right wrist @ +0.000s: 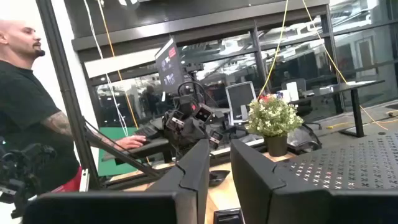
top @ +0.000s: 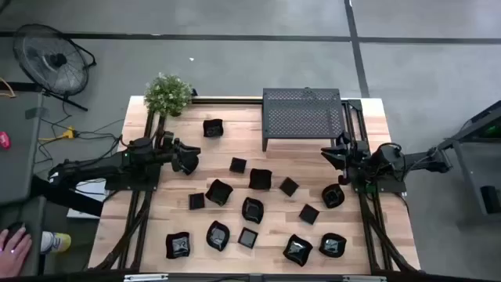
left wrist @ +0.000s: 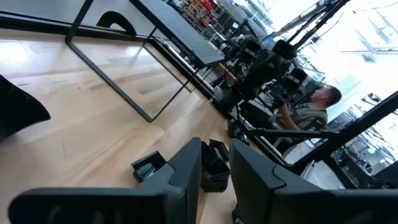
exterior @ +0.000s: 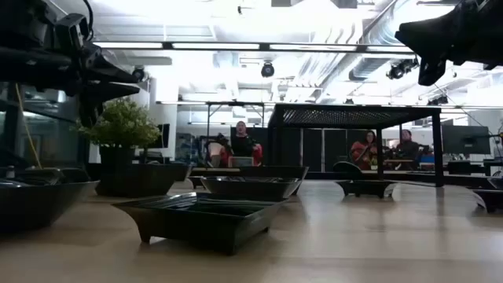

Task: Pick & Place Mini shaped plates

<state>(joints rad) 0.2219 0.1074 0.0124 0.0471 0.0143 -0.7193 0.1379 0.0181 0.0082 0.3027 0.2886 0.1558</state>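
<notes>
Several mini shaped plates, small glossy black dishes, lie scattered flat on the wooden table [top: 156, 211]. One is at the far side [top: 212, 128], others in the middle [top: 260, 179] and along the near edge [top: 297, 249]. The low view shows one close up [exterior: 200, 218]. My left gripper [top: 188, 160] hovers above the table's left part, pointing toward the right, open by a narrow gap [left wrist: 216, 155] with nothing in it. My right gripper [top: 333, 155] hovers at the right side in front of the rack, pointing left, also narrowly open [right wrist: 216, 155] with nothing between its fingers.
A black perforated metal rack [top: 302, 113] stands on thin legs at the far middle. A potted plant [top: 168, 94] sits at the far left corner. A fan [top: 53, 66] stands beyond the table's left. A person's hand [top: 12, 243] shows at the near left; people sit behind the table.
</notes>
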